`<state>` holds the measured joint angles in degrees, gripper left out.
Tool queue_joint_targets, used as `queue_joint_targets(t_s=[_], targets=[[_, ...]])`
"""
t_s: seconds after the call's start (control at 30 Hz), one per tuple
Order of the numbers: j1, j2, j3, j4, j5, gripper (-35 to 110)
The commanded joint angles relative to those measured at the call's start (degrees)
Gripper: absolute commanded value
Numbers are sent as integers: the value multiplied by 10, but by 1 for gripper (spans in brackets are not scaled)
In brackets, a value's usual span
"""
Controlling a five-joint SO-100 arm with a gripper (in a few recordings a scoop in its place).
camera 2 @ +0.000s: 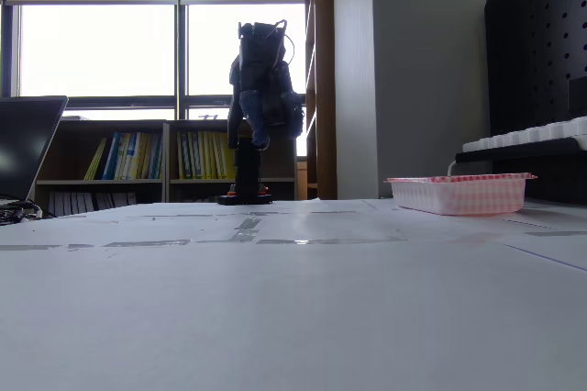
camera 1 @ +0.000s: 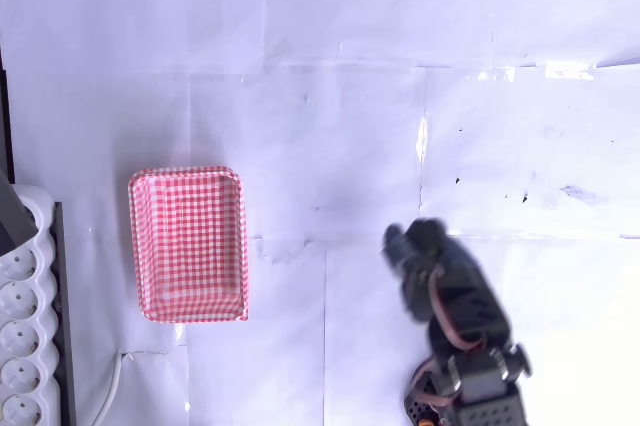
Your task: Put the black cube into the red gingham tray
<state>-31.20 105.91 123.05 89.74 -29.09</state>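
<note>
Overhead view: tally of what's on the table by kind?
Red gingham tray: 1, nothing visible inside
White power strip: 1, at the left edge
Robot arm: 1, hand blurred, held above the white table
Black cube: 0 visible
Total: 3

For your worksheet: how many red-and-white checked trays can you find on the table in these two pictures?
1. The red gingham tray sits left of centre on the white table in the overhead view, beside the power strip; the fixed view shows it at the right.
</note>
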Motion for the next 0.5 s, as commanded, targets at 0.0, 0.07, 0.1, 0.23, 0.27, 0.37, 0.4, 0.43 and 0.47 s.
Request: queue_joint_targets(t_s=[0.0,0.07,0.1,0.23,0.27,0.37,0.4,0.43,0.47], targets=[[-91,99,322,6,-20,0],[-121,139,352,-17,-20,0],[-136,157,363,-29,-20,0],[-190,214,387,-87,-18,0],[-202,226,391,-97,-17,0],[-237,261,397,-114,-8,0],[-248,274,402,-125,-8,0],[-257,286,403,-144,-7,0],[-265,297,403,-167,-6,0]])
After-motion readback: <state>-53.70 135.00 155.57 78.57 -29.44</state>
